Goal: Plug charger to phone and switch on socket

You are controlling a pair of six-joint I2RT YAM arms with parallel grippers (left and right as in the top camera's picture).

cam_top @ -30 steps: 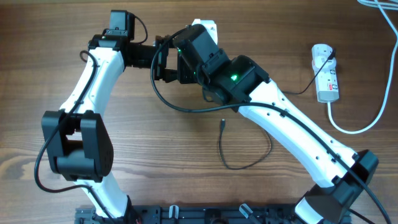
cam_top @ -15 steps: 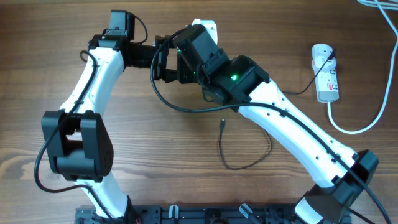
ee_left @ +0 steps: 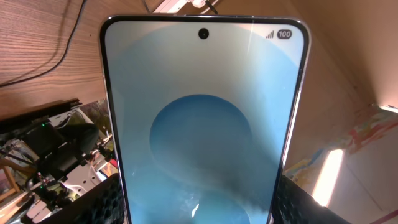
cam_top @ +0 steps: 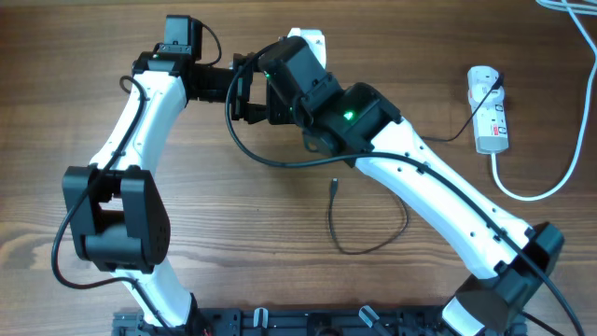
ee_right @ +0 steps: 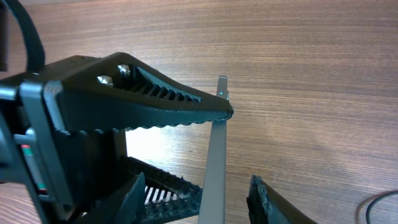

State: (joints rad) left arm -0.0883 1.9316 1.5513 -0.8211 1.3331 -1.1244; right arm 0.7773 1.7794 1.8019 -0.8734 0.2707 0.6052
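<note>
Handover looks to be the step in hand. The left gripper [cam_top: 246, 93] clamps the phone [ee_left: 202, 124] by its long edges, apparently clear of the table [cam_top: 242, 233], with the lit screen facing its own camera. The right gripper [ee_right: 214, 202] stands open and holds nothing, its fingers [ee_right: 158, 193] straddling the phone's thin profile with a gap on either side. The charger [cam_top: 334, 186] lies loose on the table, well apart from both, and the socket [cam_top: 490, 112] sits far right. The right jaws should centre on the phone before closing and press gently on the glass. The left should not let go until that grip is firm.
</note>
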